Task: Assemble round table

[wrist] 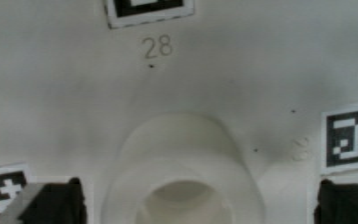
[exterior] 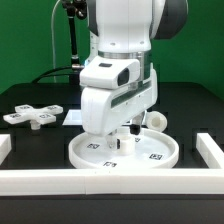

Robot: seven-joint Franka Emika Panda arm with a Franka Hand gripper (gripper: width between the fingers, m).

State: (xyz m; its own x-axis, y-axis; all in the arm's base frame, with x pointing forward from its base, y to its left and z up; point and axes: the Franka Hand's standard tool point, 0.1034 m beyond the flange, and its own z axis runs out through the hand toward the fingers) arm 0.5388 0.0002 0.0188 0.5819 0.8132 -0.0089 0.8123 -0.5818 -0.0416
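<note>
The large rimmed round disc lies flat on the black table at the front centre. In the wrist view its surface carries square tags and the number 28. The short white leg stands upright on the disc, its hollow top facing the camera. My gripper is lowered over the disc. In the wrist view the gripper is open and straddles the leg, with a dark finger on each side and a gap showing between each finger and the leg. The cross-shaped base lies at the exterior view's left.
Long white border rails run along the front and both sides of the table. A small white round piece shows just behind the disc's far right rim. A dark stand rises at the back.
</note>
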